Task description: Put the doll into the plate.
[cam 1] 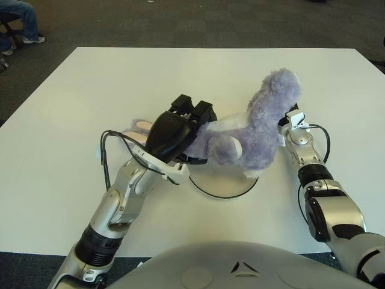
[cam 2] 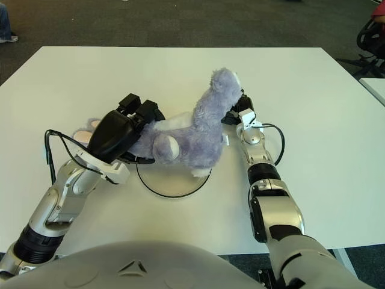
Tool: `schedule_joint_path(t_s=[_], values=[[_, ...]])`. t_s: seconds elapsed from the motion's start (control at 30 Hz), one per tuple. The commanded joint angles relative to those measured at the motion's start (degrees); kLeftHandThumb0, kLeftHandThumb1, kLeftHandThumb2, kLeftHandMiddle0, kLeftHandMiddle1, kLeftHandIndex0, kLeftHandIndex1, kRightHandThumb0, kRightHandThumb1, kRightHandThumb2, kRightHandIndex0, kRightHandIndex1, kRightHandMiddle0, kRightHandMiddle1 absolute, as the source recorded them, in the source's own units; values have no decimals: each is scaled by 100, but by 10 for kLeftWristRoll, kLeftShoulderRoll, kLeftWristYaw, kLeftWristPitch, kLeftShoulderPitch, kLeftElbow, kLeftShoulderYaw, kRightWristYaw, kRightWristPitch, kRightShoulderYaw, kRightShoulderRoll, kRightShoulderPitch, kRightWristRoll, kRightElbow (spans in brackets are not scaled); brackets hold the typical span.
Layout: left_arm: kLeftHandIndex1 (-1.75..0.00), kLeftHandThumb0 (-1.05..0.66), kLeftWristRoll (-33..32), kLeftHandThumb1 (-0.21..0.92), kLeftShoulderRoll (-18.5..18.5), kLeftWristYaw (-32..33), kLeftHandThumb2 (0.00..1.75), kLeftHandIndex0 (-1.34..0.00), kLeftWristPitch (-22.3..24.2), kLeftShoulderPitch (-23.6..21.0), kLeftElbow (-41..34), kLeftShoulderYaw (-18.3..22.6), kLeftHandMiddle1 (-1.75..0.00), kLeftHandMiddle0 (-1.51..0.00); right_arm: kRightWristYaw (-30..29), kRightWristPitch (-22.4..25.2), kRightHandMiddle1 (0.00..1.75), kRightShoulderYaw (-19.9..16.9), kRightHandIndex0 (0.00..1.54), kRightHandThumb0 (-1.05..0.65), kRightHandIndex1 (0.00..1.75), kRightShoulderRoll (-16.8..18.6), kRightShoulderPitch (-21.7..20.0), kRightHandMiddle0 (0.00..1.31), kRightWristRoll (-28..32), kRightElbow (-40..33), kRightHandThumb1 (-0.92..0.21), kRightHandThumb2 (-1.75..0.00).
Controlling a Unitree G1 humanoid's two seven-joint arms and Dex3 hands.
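Note:
A purple plush doll lies partly over a round white plate with a dark rim, near the table's middle. One end of the doll sticks up at the right, and its pink-lined ears poke out at the left. My left hand, black, is curled over the doll's left part from above. My right hand presses against the back of the raised end, its fingers mostly hidden by the fur. The doll's lower edge runs across the plate's middle.
The white table stretches wide on all sides of the plate. Dark carpet surrounds it. A seated person's legs show at the far left corner, and a chair at the far right.

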Motion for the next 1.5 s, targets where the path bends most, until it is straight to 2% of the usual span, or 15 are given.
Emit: schedule_joint_path(t_s=[0.0, 0.07, 0.1, 0.2, 0.3, 0.57, 0.73, 0.83, 0.87, 0.93, 1.07, 1.3, 1.47], values=[[-151, -1, 8, 48, -4, 9, 105, -60, -2, 0, 2, 5, -175, -29, 10, 42, 163, 14, 57, -1, 160, 10, 34, 30, -16, 19, -52, -99], [-163, -1, 10, 49, -6, 9, 108, -48, -1, 0, 3, 4, -174, -34, 9, 44, 163, 15, 57, -1, 160, 10, 34, 30, -17, 18, -52, -99], [-165, -1, 12, 49, -7, 9, 108, -46, 0, 0, 4, 4, -174, -35, 9, 44, 163, 15, 57, -1, 160, 10, 34, 30, -17, 18, -52, -99], [-153, -27, 15, 58, -10, 8, 83, -54, 1, 2, 6, 3, -174, -11, 8, 45, 164, 15, 57, -1, 160, 10, 34, 30, -17, 17, -52, -101], [-148, -35, 19, 67, -10, 7, 66, -55, 0, 5, 6, 3, -175, -4, 7, 44, 166, 15, 58, -1, 159, 11, 34, 31, -17, 16, -50, -102], [-145, -37, 30, 84, -4, 8, 37, -50, -6, 7, 5, 4, -174, 0, 2, 43, 166, 18, 57, -1, 159, 10, 36, 30, -19, 14, -51, -102], [-145, -37, 33, 90, -1, 8, 28, -48, -8, 7, 3, 5, -171, 0, 1, 43, 166, 20, 57, -1, 159, 9, 37, 30, -20, 12, -52, -101], [-146, -37, 34, 92, -1, 5, 26, -47, -9, 6, 2, 5, -168, 0, 2, 44, 166, 21, 56, -1, 159, 9, 37, 30, -20, 10, -52, -101], [-140, -49, 34, 87, -1, 4, 27, -38, -9, 6, 2, 5, -166, 0, 2, 44, 166, 21, 56, -1, 160, 9, 37, 30, -20, 9, -52, -101], [-135, -61, 31, 75, -2, 2, 41, -27, -9, 7, 2, 5, -164, 0, 2, 45, 166, 21, 56, -1, 160, 9, 38, 29, -21, 8, -52, -101], [-132, -70, 20, 68, -6, -5, 51, -21, -5, 10, -1, 6, -162, 0, 2, 46, 166, 20, 56, -1, 160, 9, 38, 29, -21, 7, -52, -100], [-128, -79, 11, 72, -9, -14, 51, -14, -2, 15, -7, 7, -152, 0, 2, 48, 165, 19, 56, -1, 160, 10, 39, 29, -22, 6, -52, -100], [-118, -81, -4, 76, -7, -16, 49, -3, -10, 16, -6, 8, -139, 0, 2, 50, 165, 18, 56, -1, 160, 11, 38, 30, -22, 5, -52, -100]])
